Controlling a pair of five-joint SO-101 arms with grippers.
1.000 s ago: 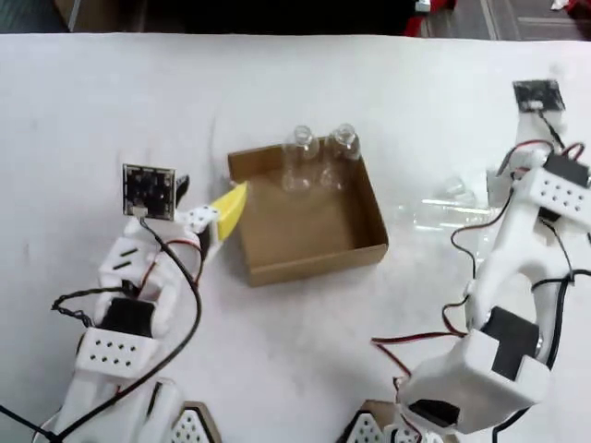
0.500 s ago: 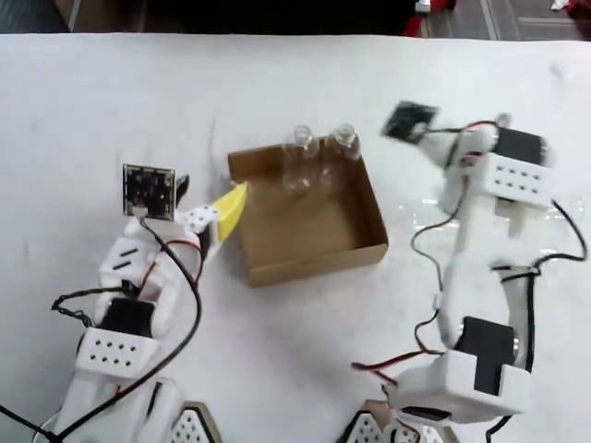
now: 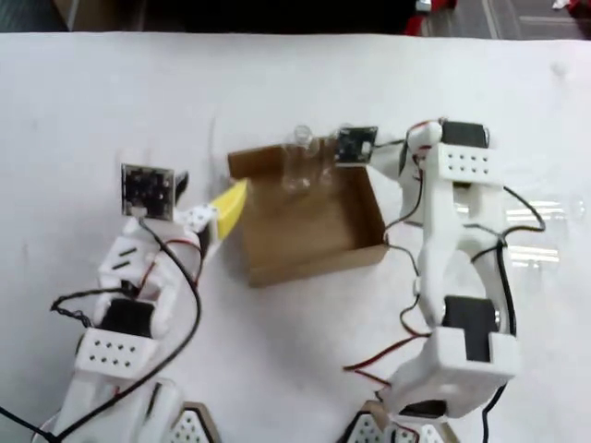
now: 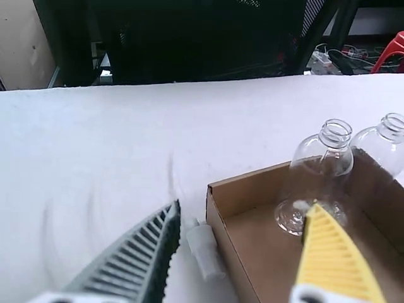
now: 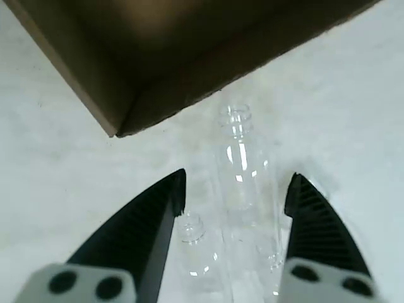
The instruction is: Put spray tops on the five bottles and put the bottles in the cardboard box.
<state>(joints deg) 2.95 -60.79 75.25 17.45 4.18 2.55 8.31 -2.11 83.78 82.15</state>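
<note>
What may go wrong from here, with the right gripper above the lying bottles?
The right gripper is open over clear bottles lying close together, so it may catch two or roll one away. The two standing bottles in the cardboard box have bare, open necks, so they may need to come out again.

You have a white surface (image 3: 92, 83) in front of you. Past its far edge the room is dark. Back there you can see a brown board (image 4: 19, 44), some cables (image 4: 325, 57) and a red thing (image 4: 390, 55).

Brown cardboard box (image 3: 314, 262), clear bottles (image 4: 317, 165), white table (image 3: 111, 92), grey-and-yellow left tool (image 4: 243, 207), black right tool (image 5: 238, 175)
</note>
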